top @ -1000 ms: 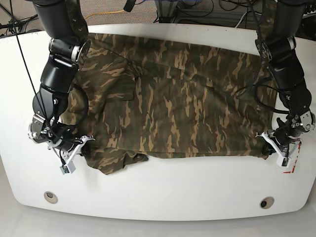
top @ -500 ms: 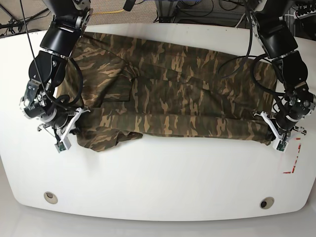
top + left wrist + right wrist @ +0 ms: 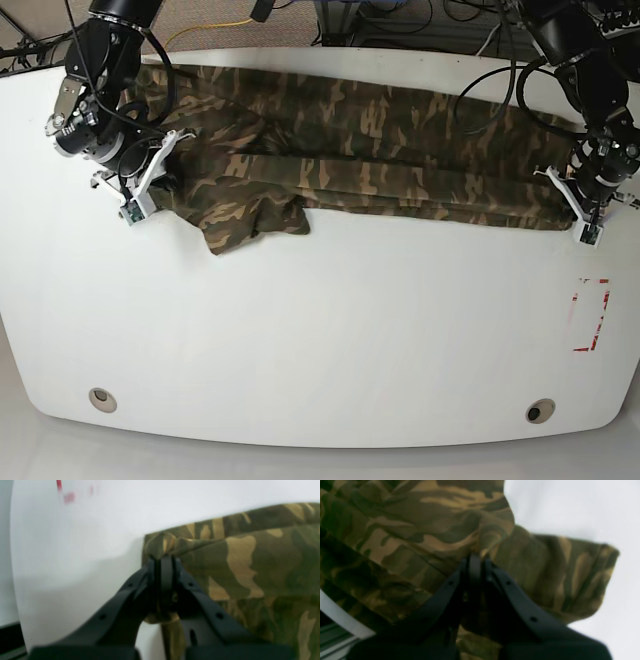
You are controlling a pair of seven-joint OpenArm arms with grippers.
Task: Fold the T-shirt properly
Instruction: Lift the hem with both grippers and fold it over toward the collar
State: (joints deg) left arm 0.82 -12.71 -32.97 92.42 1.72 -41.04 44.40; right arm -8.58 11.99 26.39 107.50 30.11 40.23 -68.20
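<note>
The camouflage T-shirt [image 3: 380, 150] lies as a long doubled band across the back of the white table [image 3: 320, 330], with a sleeve flap [image 3: 250, 220] hanging out toward the front at the left. My left gripper [image 3: 565, 200] is at the band's right end. Its wrist view shows that gripper [image 3: 163, 560] shut on a bunched corner of the T-shirt [image 3: 250, 562]. At the band's left end, my right gripper [image 3: 165, 170] is also shut. Up close, the right gripper [image 3: 476, 557] pinches a fold of the T-shirt [image 3: 420, 530], and the sleeve cloth droops beyond it.
A red mark [image 3: 590, 315] is on the table at the front right. Two round holes [image 3: 102, 398] [image 3: 540, 411] sit near the front edge. Cables [image 3: 420, 20] and equipment lie on the floor behind the table.
Both grippers have moved toward the back of the table with the shirt's front edge held. The shirt has gone from a wide spread to a narrow folded band at the back.
</note>
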